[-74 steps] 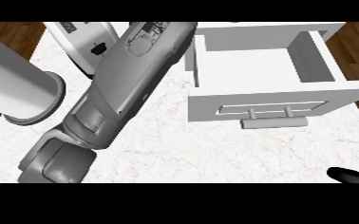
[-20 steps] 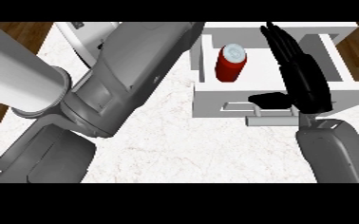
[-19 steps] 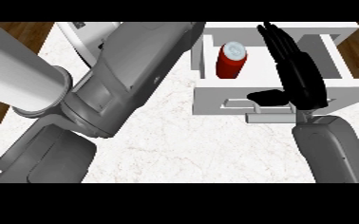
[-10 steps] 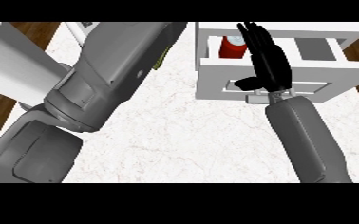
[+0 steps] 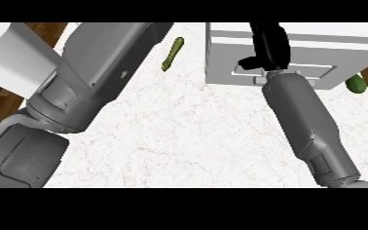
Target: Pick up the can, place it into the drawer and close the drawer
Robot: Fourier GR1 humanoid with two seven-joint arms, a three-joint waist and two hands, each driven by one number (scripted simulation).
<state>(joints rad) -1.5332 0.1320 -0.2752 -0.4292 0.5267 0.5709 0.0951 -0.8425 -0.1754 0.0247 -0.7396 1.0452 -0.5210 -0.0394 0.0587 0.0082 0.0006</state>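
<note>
Two grey forearms fill much of my view, and my left one (image 5: 86, 87) is so close that its hand lies out of sight past the frame. My right hand (image 5: 269, 46) rests flat on the white drawer's (image 5: 230, 58) front panel, black fingers (image 5: 267, 34) straight, thumb (image 5: 248, 63) near the protruding bar handle (image 5: 316, 71). I see no can; the drawer's inside is hidden, its box cut off at the top edge. On the pale marbled counter (image 5: 187, 136) lies a slim green pod-like thing (image 5: 173, 53), hard to name. A rounded green object (image 5: 357, 84) peeks in at the right edge, slightly cropped. Dark wood (image 5: 45, 29) shows at upper left.
</note>
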